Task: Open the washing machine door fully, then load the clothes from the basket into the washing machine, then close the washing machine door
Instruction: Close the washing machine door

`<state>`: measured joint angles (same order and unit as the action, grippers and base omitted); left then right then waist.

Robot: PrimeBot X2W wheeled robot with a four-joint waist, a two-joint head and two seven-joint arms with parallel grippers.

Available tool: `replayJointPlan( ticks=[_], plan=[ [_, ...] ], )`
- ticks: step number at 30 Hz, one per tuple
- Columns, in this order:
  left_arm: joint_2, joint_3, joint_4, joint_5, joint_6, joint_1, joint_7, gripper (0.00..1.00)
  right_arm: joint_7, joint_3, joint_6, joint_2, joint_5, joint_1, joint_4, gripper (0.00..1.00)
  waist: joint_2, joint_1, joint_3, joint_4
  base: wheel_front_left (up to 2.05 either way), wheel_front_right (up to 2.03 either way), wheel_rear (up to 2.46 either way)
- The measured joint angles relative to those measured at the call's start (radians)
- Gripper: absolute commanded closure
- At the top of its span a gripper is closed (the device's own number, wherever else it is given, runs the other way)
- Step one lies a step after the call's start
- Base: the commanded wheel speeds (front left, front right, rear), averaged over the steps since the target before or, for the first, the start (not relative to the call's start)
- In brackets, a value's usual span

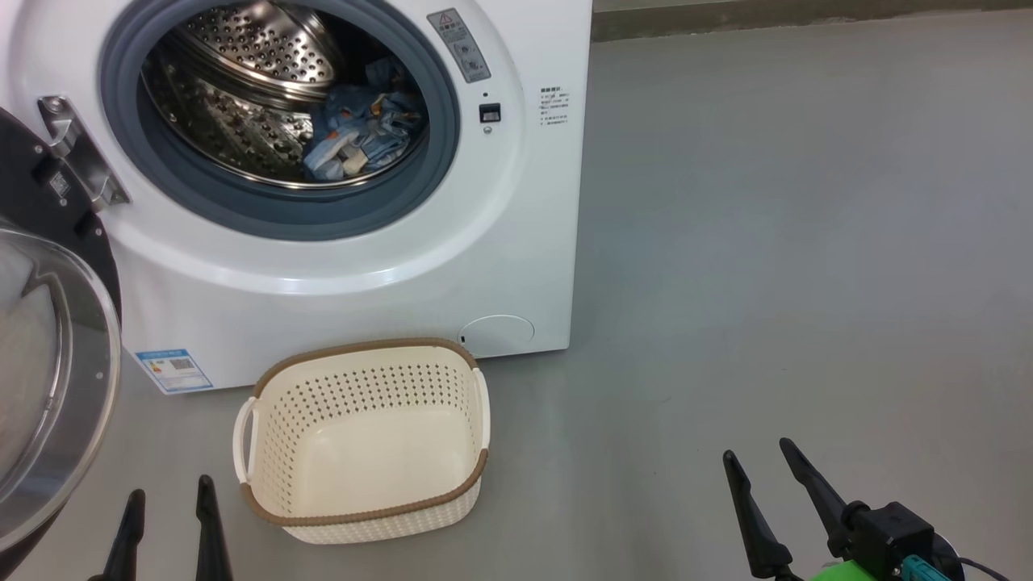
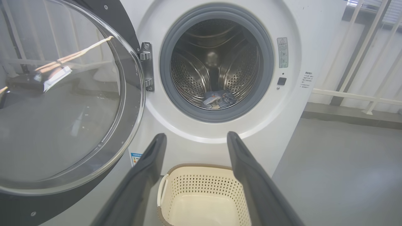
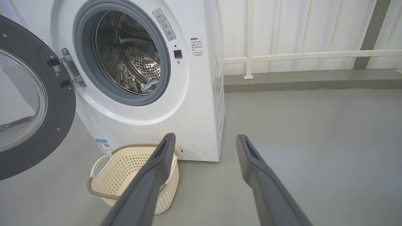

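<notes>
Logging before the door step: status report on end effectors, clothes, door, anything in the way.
Left end effector open, empty; right end effector open, empty. Clothes in drum; basket empty. Door wide open; basket on floor before washer.

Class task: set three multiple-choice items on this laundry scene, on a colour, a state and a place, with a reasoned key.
1. The rim of the basket is: A brown, B blue, C black.
2. The washing machine door is: A shut, B open, C removed.
3. The clothes lie: A in the basket, B in the washing machine, C on the door.
Key: 1 A, its woven edge is brown. 2 B, it hangs out on its hinge. 3 B, blue fabric lies in the drum.
</notes>
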<state>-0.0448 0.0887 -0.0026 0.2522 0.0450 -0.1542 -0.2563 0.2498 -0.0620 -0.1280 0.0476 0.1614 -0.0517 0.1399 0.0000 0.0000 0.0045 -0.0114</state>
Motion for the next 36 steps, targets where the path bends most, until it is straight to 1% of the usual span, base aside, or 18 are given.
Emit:
replayJointPlan(
  ticks=[29, 36],
  plan=[
    [0.000, -0.005, 0.000, 0.000, 0.010, 0.000, 0.000, 0.00, 0.000, -0.011, 0.000, 0.000, 0.000, 0.000, 0.001, 0.00, 0.0000, -0.0001, -0.007, 0.024, -0.01, 0.01, 0.00],
    [0.000, -0.009, 0.000, 0.003, 0.009, 0.001, 0.000, 0.00, 0.000, -0.012, 0.000, 0.000, -0.003, 0.000, 0.001, 0.00, 0.0000, 0.0000, -0.008, 0.062, 0.00, 0.00, 0.00]
  ],
)
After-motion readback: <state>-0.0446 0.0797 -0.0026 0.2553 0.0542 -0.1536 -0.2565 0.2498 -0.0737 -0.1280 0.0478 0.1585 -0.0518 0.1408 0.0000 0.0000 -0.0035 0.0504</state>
